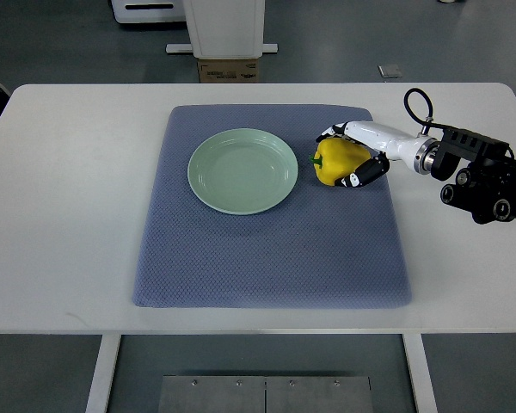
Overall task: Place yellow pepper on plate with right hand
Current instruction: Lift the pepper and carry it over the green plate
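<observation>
We see a white table point(69, 215) from above, with a blue-grey mat point(267, 258) spread across its middle. On the mat's upper left part sits a pale green plate point(242, 170), bare inside. Just right of the plate, close to its rim but not touching it, is the yellow pepper point(337, 162), resting on the mat with its green stem pointing left toward the plate.

Our right hand point(354, 155) comes in from the right edge, white with a black wrist assembly behind it. Its fingers point(367, 172) are curled around the pepper: some wrap over the far side, and the dark-tipped ones close in on the near side, so the pepper is pinched between them. The pepper looks to be on the mat, though we cannot tell whether it is lifted slightly clear of it.

Beyond the table's far edge we see a white pedestal point(224, 26) and a cardboard box point(228, 70) on the grey floor
</observation>
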Motion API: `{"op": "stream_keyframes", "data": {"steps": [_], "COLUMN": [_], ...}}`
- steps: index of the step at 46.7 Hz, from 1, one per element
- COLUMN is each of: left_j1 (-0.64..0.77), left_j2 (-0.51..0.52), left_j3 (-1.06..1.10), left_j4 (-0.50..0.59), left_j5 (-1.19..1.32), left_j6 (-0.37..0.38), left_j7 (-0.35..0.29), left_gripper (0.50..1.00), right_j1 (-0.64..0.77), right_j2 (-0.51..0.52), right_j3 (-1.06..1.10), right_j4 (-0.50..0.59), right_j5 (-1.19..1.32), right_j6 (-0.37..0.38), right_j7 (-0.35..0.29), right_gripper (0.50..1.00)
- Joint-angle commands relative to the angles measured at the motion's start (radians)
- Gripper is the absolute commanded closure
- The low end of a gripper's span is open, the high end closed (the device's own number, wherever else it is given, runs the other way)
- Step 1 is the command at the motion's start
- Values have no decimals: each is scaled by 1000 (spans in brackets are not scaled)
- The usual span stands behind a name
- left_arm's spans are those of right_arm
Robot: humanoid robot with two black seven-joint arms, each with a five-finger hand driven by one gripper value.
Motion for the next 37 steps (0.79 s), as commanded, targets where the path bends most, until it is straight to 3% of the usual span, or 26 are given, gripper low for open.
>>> {"op": "stream_keyframes", "data": {"steps": [1, 14, 28, 37], "left_j1": [0, 0, 0, 0], "left_j2": [0, 0, 0, 0], "left_j3": [0, 0, 0, 0], "left_j4": [0, 0, 0, 0], "left_j5": [0, 0, 0, 0], "left_j6": [0, 0, 0, 0], "left_j7": [0, 0, 0, 0], "left_gripper": [500, 500, 500, 500], "right_j1": [29, 96, 106, 100], "right_j2": [13, 101, 275, 275], "right_j3": [0, -3, -41, -66], "right_j4": [4, 4, -66, -109], "right_j5": [4, 25, 74, 97], "right_j6": [0, 2, 3, 3], "right_j7": [-1, -6, -20, -20], "right_gripper": [1000, 1000, 1000, 1000]}}
